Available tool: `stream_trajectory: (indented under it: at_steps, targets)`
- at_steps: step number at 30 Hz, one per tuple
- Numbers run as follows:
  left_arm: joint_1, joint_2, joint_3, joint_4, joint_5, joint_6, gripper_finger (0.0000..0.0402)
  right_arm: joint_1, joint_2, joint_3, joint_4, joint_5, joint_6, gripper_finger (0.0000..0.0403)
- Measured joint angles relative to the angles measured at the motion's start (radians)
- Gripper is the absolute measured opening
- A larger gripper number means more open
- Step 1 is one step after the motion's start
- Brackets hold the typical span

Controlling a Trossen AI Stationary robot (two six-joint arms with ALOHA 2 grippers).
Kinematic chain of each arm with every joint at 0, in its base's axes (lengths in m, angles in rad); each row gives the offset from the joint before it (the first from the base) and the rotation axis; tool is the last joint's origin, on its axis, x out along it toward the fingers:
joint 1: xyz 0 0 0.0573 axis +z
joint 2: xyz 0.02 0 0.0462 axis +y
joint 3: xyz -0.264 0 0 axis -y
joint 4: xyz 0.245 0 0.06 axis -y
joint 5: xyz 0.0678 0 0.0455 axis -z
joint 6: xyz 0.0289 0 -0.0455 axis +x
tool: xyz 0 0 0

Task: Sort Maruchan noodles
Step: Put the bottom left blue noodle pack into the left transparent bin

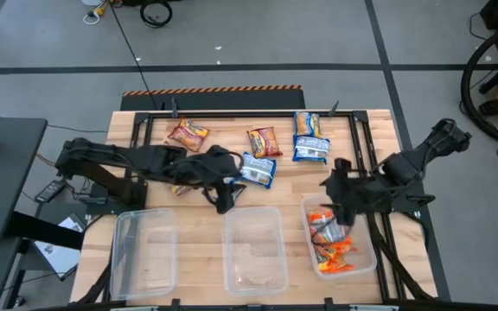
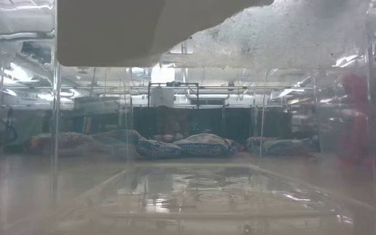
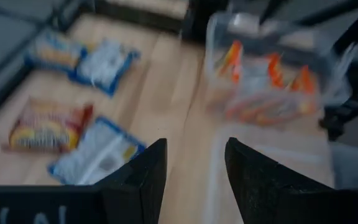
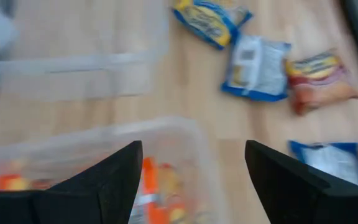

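Seven noodle packets lie flat on the far half of the wooden table: two dark red ones (image 1: 188, 133) (image 1: 264, 142), four blue ones and one partly hidden under my left arm. Several orange packets (image 1: 331, 242) lie in the right clear bin (image 1: 368, 259). My left gripper (image 1: 225, 203) (image 3: 194, 146) is open and empty, at mid-table by the nearest blue packet (image 3: 95, 152). My right gripper (image 1: 344, 212) (image 4: 194, 149) is open and empty above the right bin's far end (image 4: 166, 127).
Two more clear bins stand along the near edge, the left one (image 1: 143, 250) and the middle one (image 1: 253, 249), neither holding a packet. A black frame runs along the far edge (image 1: 232, 112). Bare wood shows between the bins and the packets.
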Motion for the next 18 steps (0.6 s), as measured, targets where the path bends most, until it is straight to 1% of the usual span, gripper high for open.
stream_trajectory:
  at_steps: [3, 6, 8, 11, 13, 16, 18]
  targets:
    - [0.024, 0.000, -0.068, 0.005, 0.011, -0.019, 0.0166, -0.093, 0.007, -0.007, -0.040, -0.027, -0.044, 0.0285]
    - [0.036, 0.000, -0.128, -0.004, 0.014, -0.029, 0.0166, -0.188, 0.008, -0.030, -0.049, -0.064, -0.121, 0.0282]
    - [0.037, 0.000, -0.151, -0.021, 0.045, -0.039, 0.0166, -0.246, 0.007, -0.044, -0.041, -0.073, -0.186, 0.0280]
    - [0.035, -0.004, -0.165, -0.118, 0.089, -0.035, 0.0166, -0.320, 0.007, -0.070, -0.013, -0.099, -0.273, 0.0279]
    - [0.029, -0.016, -0.176, -0.181, 0.083, -0.019, 0.0166, -0.360, 0.008, -0.084, 0.013, -0.121, -0.309, 0.0279]
    - [0.028, -0.030, -0.204, -0.256, 0.074, 0.046, 0.0167, -0.403, 0.007, -0.094, 0.043, -0.125, -0.347, 0.0279]
    - [0.028, -0.031, -0.245, -0.251, 0.074, 0.103, 0.0167, -0.424, 0.008, -0.096, 0.070, -0.125, -0.366, 0.0279]
